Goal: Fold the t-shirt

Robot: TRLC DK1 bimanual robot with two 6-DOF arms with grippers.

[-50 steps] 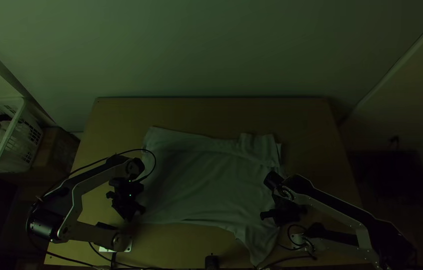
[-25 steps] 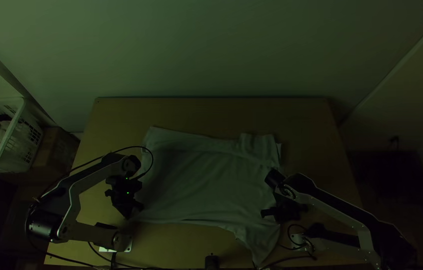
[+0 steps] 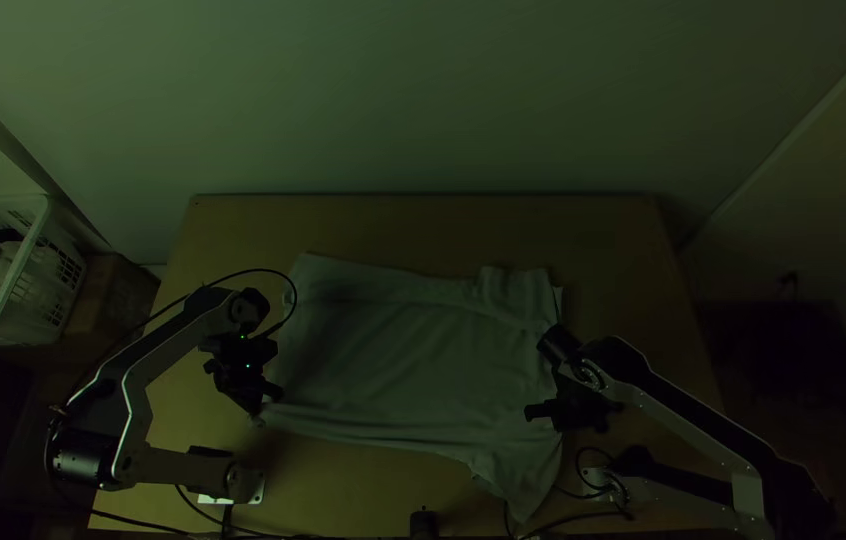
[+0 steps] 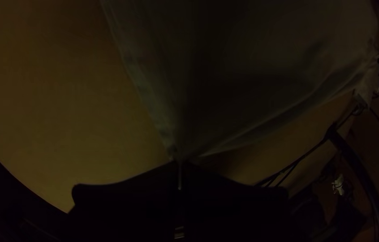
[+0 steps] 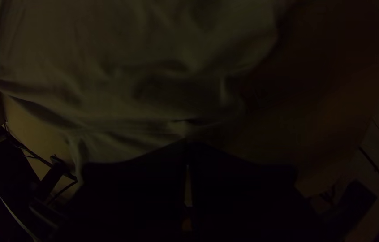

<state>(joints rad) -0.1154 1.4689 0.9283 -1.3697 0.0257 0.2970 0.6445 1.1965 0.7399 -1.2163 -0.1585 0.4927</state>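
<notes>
The pale t-shirt (image 3: 413, 360) lies spread across the middle of the table, wrinkled toward its right end. At its near left corner is my left gripper (image 3: 265, 405); in the left wrist view the left gripper (image 4: 180, 163) is shut on that corner, and the cloth (image 4: 252, 80) fans out taut from the fingertips. Over the shirt's right edge is my right gripper (image 3: 533, 412). In the right wrist view the right gripper (image 5: 188, 143) is shut on a bit of the shirt (image 5: 131, 85), with creases running to its fingertips.
A white basket (image 3: 28, 285) with clothes stands beyond the table's left side, next to a cardboard box (image 3: 115, 300). Cables run along the table's near edge, where a small black object (image 3: 424, 523) stands. Bare wood (image 3: 423, 230) lies beyond the shirt.
My left gripper has moved left and slightly up the picture, drawing the shirt's near left corner with it. The right gripper has shifted slightly up the picture, and the near edge is pulled straighter.
</notes>
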